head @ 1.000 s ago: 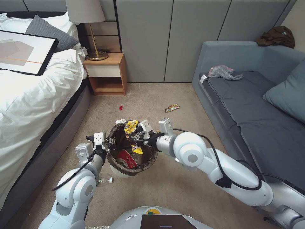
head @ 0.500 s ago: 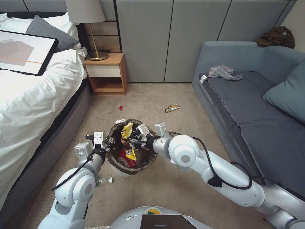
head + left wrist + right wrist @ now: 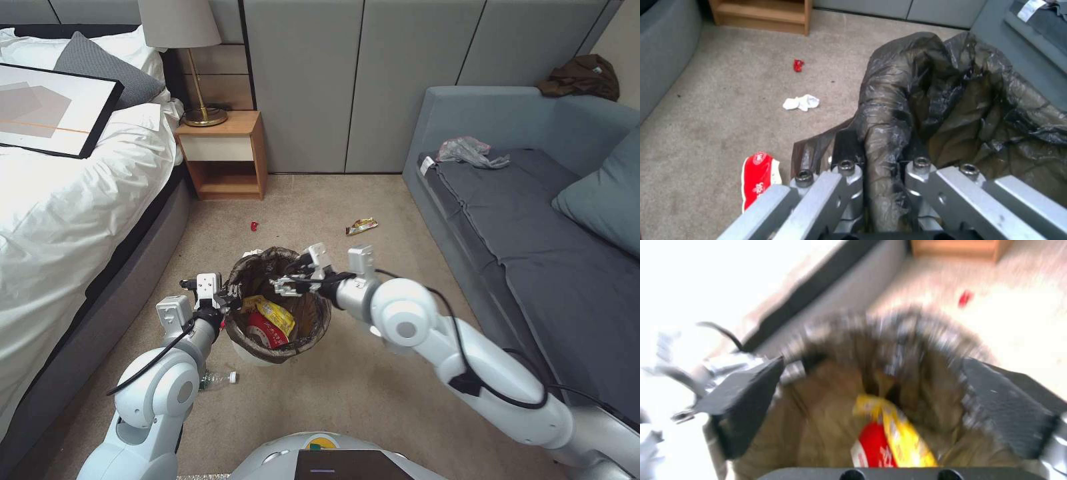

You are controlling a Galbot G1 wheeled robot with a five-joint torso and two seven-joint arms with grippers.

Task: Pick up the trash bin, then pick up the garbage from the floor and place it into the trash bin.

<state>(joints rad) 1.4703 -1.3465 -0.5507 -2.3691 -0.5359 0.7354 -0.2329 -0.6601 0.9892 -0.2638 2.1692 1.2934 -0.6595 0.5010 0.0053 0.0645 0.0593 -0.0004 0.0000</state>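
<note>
here the clear bottle [image 3: 219,379] lies on its side on the carpet by the left arm, cap toward the sofa. beyond it the left gripper [image 3: 223,301] is clamped on the lined rim of the trash bin [image 3: 257,353], mouth up. inside, the yellow wrapper [image 3: 272,312] lies across a red wrapper [image 3: 265,330], long axis slanting. the right gripper [image 3: 285,285] hangs above, jaws spread and empty. farther off lie a tissue wad [image 3: 801,102] and a red scrap [image 3: 253,226].
</note>
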